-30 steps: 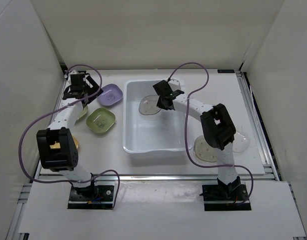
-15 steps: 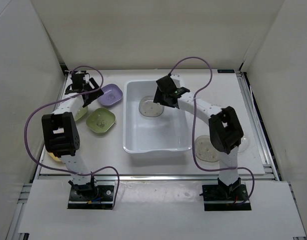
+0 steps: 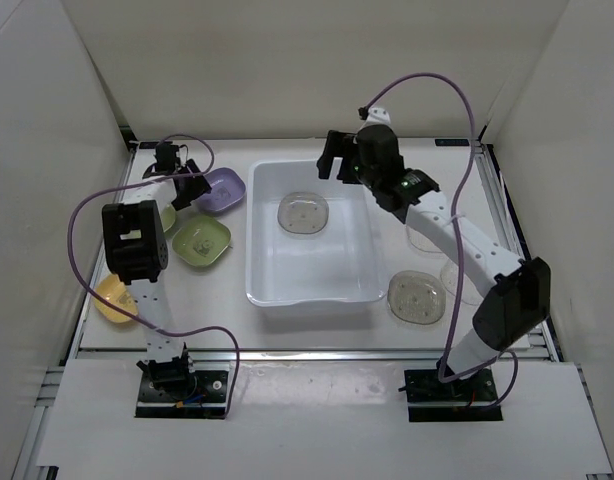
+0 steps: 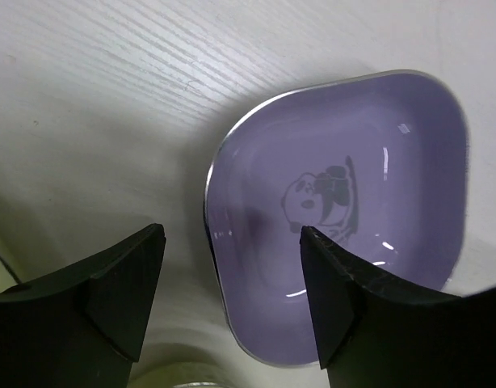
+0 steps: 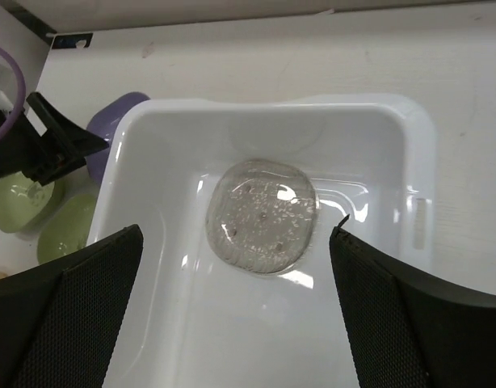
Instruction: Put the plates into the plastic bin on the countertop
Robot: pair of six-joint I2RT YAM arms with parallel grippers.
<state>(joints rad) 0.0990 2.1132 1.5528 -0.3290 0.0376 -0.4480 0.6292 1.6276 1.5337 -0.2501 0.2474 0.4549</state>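
White countertop (image 3: 237,320) boxed in by plain pale walls, two robot arms bolted at its near edge. Left gripper (image 4: 232,242) sits at the far left, fingers spread and holding nothing. One black finger hangs over bare counter and the other over the hollow of the purple plate (image 4: 345,202), so the plate's rim lies in the gap between them; whether either finger touches it cannot be told. Just beside the purple plate lie a light-green plate (image 3: 202,240) and a second green plate (image 3: 165,217) partly under the left arm; a yellow-orange plate (image 3: 112,298) rests nearer the front, by the left edge. Right gripper (image 5: 236,233) hovers above the far rim of the plastic bin (image 3: 312,297), opened wide and empty. Below it one clear speckled plate (image 5: 262,214) lies flat on the bin floor. Right of the bin a second clear plate (image 3: 417,297) rests on the counter, with fainter clear shapes nearby that are hard to make out.

The step in hand looks like the left arm picking up the purple plate. To do it well, the fingers should descend with the rim centred between them, one pad inside the wall and one outside, then close firmly before lifting, since a thin, slick plastic rim could slip or tip.
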